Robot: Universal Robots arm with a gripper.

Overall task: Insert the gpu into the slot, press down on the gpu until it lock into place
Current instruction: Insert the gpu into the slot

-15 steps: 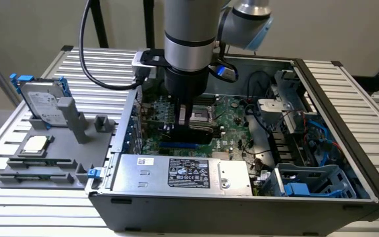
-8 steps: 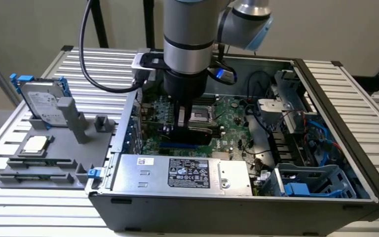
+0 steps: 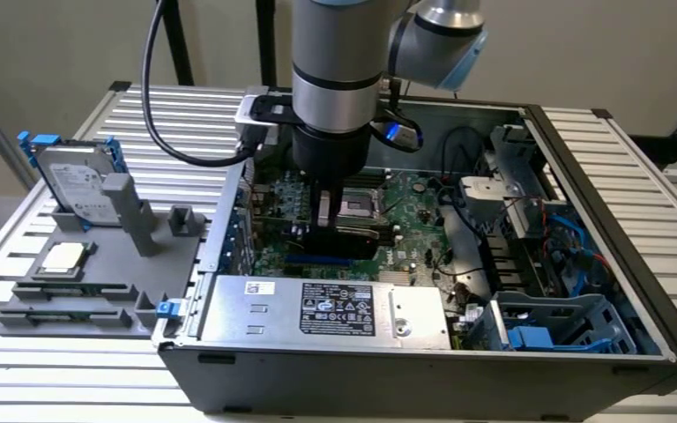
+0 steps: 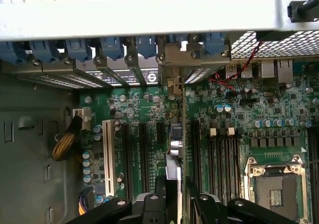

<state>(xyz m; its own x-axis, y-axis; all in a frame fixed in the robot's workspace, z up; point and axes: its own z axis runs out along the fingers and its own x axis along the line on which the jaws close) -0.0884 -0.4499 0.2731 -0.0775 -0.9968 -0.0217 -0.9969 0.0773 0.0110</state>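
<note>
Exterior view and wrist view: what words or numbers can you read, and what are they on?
No text is readable.
Black-and-white label on the silver power-supply box: too small to read.
Label on the silver hard drive with blue clips: blurred.
Black-and-white stickers beside the green motherboard: blurred.

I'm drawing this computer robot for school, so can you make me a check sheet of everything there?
Surface: ribbed white metal table carrying an open grey computer case.
Job's things: thin black gpu card on edge right over the long blue slot; seated or not, cannot tell.
Clutter: silver hard drive with blue clips on a grey holder tray.
Grippers: black gripper clamped on the card.
Cables: black cable looping to the wrist.
Surroundings: beige wall behind.
</note>
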